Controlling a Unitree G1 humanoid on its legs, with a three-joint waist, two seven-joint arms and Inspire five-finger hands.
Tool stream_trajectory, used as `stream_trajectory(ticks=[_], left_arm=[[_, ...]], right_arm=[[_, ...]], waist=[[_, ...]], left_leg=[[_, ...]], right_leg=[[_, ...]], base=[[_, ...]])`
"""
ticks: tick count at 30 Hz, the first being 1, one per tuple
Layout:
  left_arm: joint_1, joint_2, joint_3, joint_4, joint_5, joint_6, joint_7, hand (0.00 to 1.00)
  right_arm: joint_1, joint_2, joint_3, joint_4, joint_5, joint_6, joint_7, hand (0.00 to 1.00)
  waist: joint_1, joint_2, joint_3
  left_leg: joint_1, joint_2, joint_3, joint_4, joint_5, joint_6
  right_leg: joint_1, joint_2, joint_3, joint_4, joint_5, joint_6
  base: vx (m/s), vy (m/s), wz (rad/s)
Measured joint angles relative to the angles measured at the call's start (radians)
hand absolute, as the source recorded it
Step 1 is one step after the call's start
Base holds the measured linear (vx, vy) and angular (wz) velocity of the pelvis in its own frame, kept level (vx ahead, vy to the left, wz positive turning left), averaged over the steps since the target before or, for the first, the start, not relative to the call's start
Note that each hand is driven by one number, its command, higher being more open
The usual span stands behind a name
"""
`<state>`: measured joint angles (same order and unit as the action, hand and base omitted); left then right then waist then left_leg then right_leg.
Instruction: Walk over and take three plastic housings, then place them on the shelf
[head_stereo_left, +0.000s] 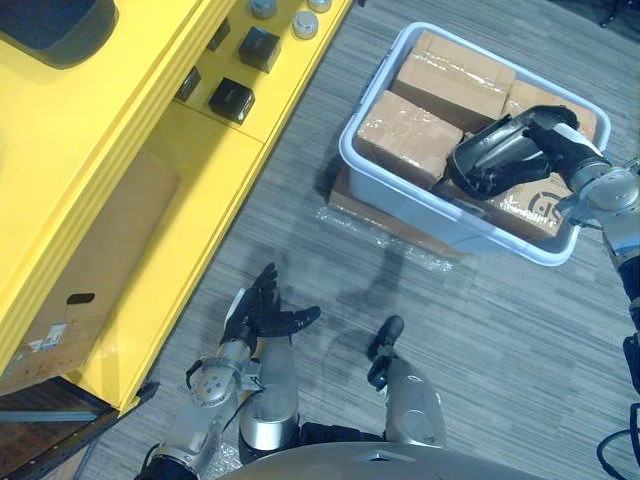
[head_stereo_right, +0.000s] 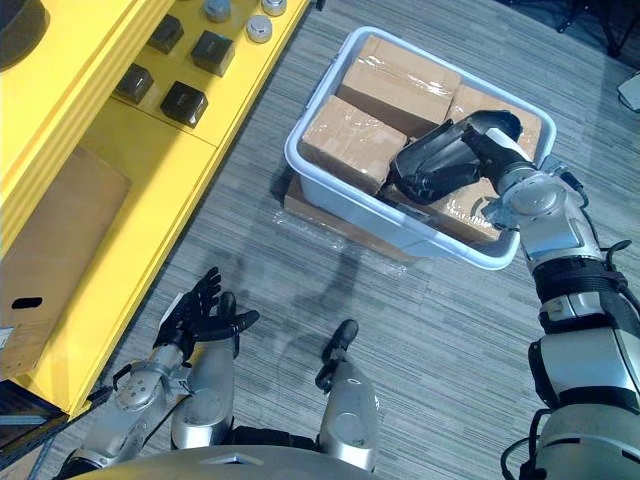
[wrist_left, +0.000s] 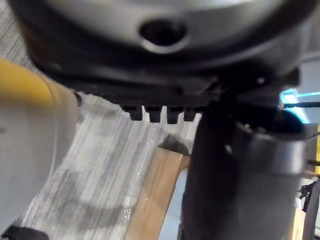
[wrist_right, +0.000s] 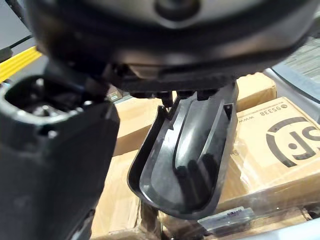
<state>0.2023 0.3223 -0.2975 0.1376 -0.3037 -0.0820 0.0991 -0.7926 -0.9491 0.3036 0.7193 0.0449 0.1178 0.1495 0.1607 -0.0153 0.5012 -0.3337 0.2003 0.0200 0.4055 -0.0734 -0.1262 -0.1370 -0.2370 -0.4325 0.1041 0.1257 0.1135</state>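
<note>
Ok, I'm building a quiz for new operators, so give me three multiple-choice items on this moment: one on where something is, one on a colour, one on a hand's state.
1. Where is the black plastic housing?
A) lying on the floor
B) under the right hand, in the bin
C) under the bin

2. What colour is the shelf?
A) yellow
B) red
C) white

3. How is the left hand?
A) shut on the housing
B) pressing on the bin
C) open, holding nothing

Answers:
1 B: the right hand's fingers are spread above the housing, which lies on the boxes in the bin.
2 A: the shelf's boards are bright yellow.
3 C: the left hand's fingers are spread, low beside the shelf, with nothing in them.
</note>
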Motion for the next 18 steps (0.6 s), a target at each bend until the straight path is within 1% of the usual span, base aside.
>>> stream_trajectory(ticks=[1, 2, 4, 5, 6, 8, 11, 12, 15, 18], left_arm=[[0.001, -0.001, -0.002, -0.002, 0.000, 0.000, 0.000, 1.00], [0.006, -0.004, -0.003, -0.007, 0.000, 0.000, 0.000, 1.00], [0.006, -0.009, -0.007, -0.008, 0.000, 0.000, 0.001, 1.00], [0.006, -0.010, -0.009, -0.008, 0.000, 0.000, 0.001, 1.00], [0.007, -0.012, -0.014, -0.008, 0.000, 0.000, 0.002, 1.00], [0.007, -0.014, -0.022, -0.008, 0.000, 0.000, 0.004, 1.00], [0.007, -0.031, -0.036, -0.005, -0.001, -0.001, 0.009, 1.00], [0.007, -0.033, -0.040, -0.004, -0.001, -0.002, 0.010, 1.00], [0.003, -0.053, -0.054, 0.017, -0.002, -0.003, 0.010, 1.00], [0.002, -0.054, -0.062, 0.031, -0.003, -0.004, 0.010, 1.00]], right_arm=[[0.000, 0.000, -0.009, -0.004, 0.029, 0.010, -0.024, 1.00], [0.000, 0.000, -0.037, -0.018, 0.126, 0.042, -0.085, 1.00], [-0.001, 0.002, -0.138, -0.023, 0.234, 0.099, -0.180, 1.00], [-0.001, 0.002, -0.168, -0.020, 0.246, 0.116, -0.204, 1.00], [-0.001, 0.003, -0.224, -0.008, 0.248, 0.144, -0.236, 1.00], [0.000, 0.003, -0.280, 0.029, 0.248, 0.177, -0.269, 1.00], [0.025, 0.004, -0.296, 0.091, 0.250, 0.230, -0.307, 1.00], [0.030, 0.004, -0.297, 0.099, 0.255, 0.237, -0.311, 1.00], [0.030, 0.004, -0.315, 0.149, 0.264, 0.262, -0.320, 1.00], [0.019, 0.003, -0.317, 0.214, 0.310, 0.284, -0.328, 1.00]], waist=[[0.000, 0.000, 0.000], [-0.001, 0.000, 0.000], [-0.002, 0.001, 0.000], [-0.001, 0.001, 0.000], [-0.002, 0.002, 0.000], [-0.009, 0.003, 0.000], [-0.038, 0.007, 0.000], [-0.041, 0.010, 0.000], [-0.058, 0.035, 0.001], [-0.060, 0.051, 0.002]], left_leg=[[0.000, 0.000, 0.001, 0.002, -0.002, 0.001], [-0.002, 0.001, 0.002, 0.010, -0.007, 0.002], [-0.006, 0.002, 0.005, 0.020, -0.020, 0.003], [-0.006, 0.002, 0.006, 0.027, -0.024, 0.003], [-0.006, 0.003, 0.012, 0.033, -0.029, 0.004], [-0.006, 0.003, 0.019, 0.048, -0.040, 0.007], [-0.008, 0.004, 0.027, 0.069, -0.058, 0.010], [-0.008, 0.004, 0.028, 0.071, -0.060, 0.010], [-0.008, 0.006, 0.033, 0.081, -0.069, 0.013], [-0.007, 0.007, 0.033, 0.081, -0.070, 0.013]], right_leg=[[0.000, 0.000, 0.000, 0.000, 0.000, 0.000], [-0.001, 0.001, 0.001, 0.000, 0.000, 0.000], [-0.002, 0.000, 0.006, 0.000, 0.000, 0.000], [-0.002, 0.000, 0.010, 0.000, 0.000, 0.000], [-0.002, 0.000, 0.016, 0.000, 0.000, 0.000], [-0.002, -0.001, 0.024, 0.001, 0.001, 0.001], [-0.002, -0.004, 0.033, 0.001, 0.002, 0.004], [-0.002, -0.004, 0.034, 0.001, 0.002, 0.004], [-0.002, -0.004, 0.041, 0.002, 0.002, 0.004], [-0.002, -0.003, 0.042, 0.001, 0.002, 0.005]], base=[[0.02, 0.011, -0.04], [0.01, 0.018, -0.05], [0.01, 0.032, -0.06], [0.02, 0.043, -0.09], [0.02, 0.037, -0.11], [0.03, 0.048, -0.13], [0.04, 0.056, -0.09], [0.03, 0.040, -0.07], [0.02, 0.036, -0.06], [0.00, 0.008, -0.01]])
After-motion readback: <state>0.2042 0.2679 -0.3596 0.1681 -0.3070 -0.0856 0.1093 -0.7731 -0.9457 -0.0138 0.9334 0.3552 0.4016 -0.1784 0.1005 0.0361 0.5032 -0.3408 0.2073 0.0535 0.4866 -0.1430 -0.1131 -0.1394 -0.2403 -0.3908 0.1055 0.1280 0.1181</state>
